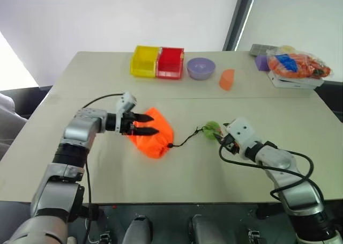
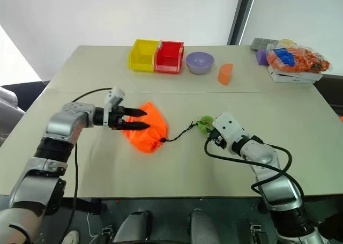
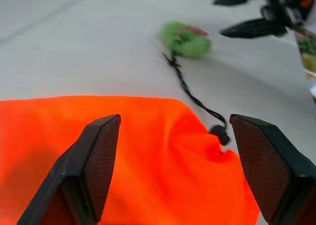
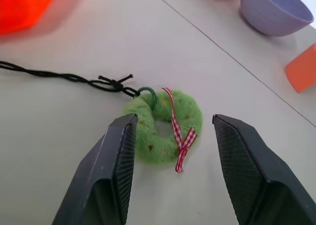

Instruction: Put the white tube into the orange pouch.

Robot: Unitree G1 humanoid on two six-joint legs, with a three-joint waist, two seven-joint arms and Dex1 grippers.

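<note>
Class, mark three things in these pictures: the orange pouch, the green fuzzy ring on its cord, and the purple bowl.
orange pouch (image 1: 155, 134): left eye view, middle of the fabric.
green fuzzy ring (image 4: 160, 128): right wrist view, its fuzzy left side.
purple bowl (image 1: 201, 68): left eye view, front wall.

Both arms: silver-grey metal segments, cylindrical joint housings, darker bands between links. Left gripper (image 1: 146, 124): two black fingers, tapering to points; behind them a black wrist block with a small white box-shaped module on top. Thin black cable loops back from that module along the forearm. Left wrist view: fingers (image 3: 94, 163) are wedge-shaped, glossy black outer shell, inner pads dark with fine cross-hatched grip texture. Right gripper (image 4: 173, 156): same black wedge fingers (image 4: 121, 158), same textured pads. Behind it a white angular housing, some small red detail at its base, thick black cable looping beside the forearm, black collar at the wrist.
</note>
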